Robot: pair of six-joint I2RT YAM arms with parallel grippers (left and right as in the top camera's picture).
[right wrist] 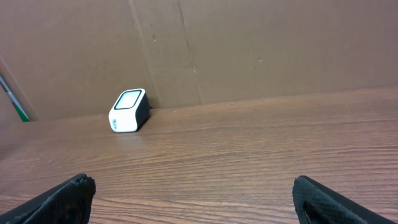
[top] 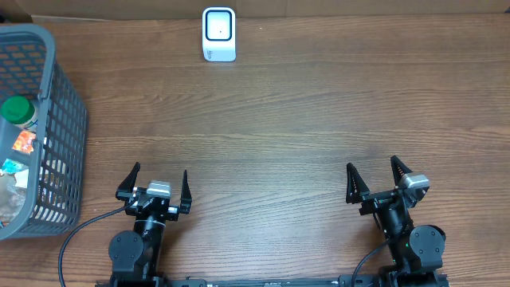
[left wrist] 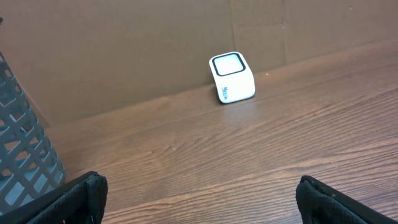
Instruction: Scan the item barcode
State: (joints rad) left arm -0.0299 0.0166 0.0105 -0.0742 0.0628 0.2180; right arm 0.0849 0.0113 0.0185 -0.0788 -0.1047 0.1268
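Observation:
A white barcode scanner (top: 218,34) with a dark-rimmed window stands at the far edge of the wooden table, and it shows in both wrist views (left wrist: 232,76) (right wrist: 129,111). Items lie in a grey mesh basket (top: 68,135) at the left, among them a green-capped bottle (top: 17,109) and colourful packets (top: 24,143). No barcode shows. My left gripper (top: 160,169) (left wrist: 199,179) rests open near the front edge, just right of the basket, nothing between its fingers. My right gripper (top: 372,166) (right wrist: 193,180) is open too, at the front right, holding nothing.
A brown cardboard wall (right wrist: 249,50) runs behind the scanner along the table's back. The basket's wall (left wrist: 25,162) rises close on the left of the left gripper. Bare wood (top: 271,135) lies between the grippers and the scanner.

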